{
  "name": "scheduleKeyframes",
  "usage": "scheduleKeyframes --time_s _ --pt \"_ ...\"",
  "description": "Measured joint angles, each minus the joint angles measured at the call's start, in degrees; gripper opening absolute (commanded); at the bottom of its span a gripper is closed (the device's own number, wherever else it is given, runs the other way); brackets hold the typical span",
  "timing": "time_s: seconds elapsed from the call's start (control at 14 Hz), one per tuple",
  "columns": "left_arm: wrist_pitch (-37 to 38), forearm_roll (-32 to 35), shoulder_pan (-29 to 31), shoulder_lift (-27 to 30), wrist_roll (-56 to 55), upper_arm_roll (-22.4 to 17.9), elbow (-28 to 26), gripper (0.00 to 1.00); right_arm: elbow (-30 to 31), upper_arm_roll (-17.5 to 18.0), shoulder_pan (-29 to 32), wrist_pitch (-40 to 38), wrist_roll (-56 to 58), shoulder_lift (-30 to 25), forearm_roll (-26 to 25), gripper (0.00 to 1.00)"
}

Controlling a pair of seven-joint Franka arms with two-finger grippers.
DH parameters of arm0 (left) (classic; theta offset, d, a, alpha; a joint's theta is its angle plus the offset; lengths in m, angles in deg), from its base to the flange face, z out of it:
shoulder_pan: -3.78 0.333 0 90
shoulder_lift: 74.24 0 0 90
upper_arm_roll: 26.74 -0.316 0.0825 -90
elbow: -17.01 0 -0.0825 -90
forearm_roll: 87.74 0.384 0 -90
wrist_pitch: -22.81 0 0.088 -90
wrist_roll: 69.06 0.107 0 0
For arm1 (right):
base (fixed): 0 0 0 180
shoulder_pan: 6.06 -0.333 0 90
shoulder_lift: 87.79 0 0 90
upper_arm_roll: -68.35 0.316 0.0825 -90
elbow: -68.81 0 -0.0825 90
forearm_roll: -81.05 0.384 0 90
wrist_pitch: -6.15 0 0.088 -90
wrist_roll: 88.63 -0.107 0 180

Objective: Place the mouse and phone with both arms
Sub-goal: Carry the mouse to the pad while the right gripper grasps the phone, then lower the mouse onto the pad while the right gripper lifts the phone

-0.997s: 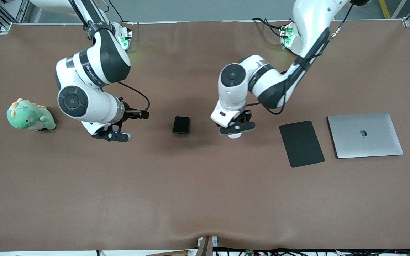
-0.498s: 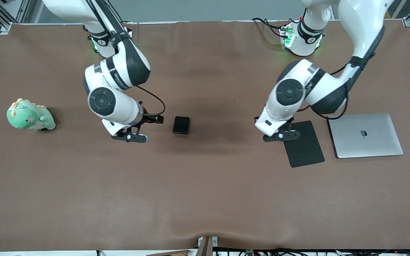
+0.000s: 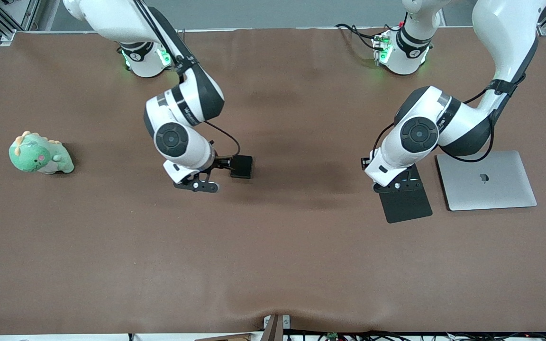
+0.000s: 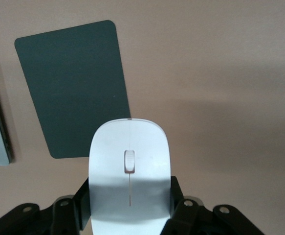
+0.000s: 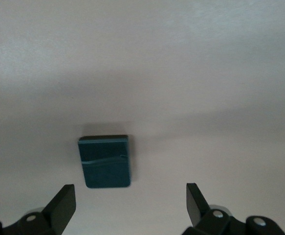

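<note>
Two arms, five items on one brown worktop (image 3: pixel 273 246).
Toy: green plush (image 3: pixel 40 154), at the right arm's end of the worktop, well apart from the rest.
Right end effector (image 3: pixel 196 184): released, fingers (image 5: pixel 61 205) spread wide, hanging over the worktop just beside the phone.
Phone (image 3: pixel 241 166): black slab lying flat mid-worktop, untouched; seen between the spread fingers in the right wrist view (image 5: pixel 105 161).
Left end effector (image 3: pixel 397 185): grasping the mouse, over the pad's edge.
Mouse (image 4: pixel 130 171): white, clamped at its sides, in the air.
Pad (image 3: pixel 408 203): flat black, beside the laptop.
Laptop (image 3: pixel 486 180): silver, closed, toward the left arm's end.
</note>
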Motion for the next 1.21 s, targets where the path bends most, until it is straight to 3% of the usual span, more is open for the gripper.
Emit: scheduleKeyframes --time_s 0.5,0.85,1.21 --pt "-2.8 0.1 5.3 1.5 4.1 0.1 -5.2 0.00 0.1 0.0 -3.4 7.7 -2.2 5.9 0.0 1.00" --pt "-8.3 2.3 8.5 1.4 5.3 0.1 -8.8 0.00 2.6 0.0 -4.7 13.8 -2.4 7.5 0.0 1.00" --pt "-14.6 3.3 15.4 -1.4 12.1 -0.1 -10.8 0.00 5.3 0.0 -5.5 16.8 -4.9 7.6 0.0 1.00"
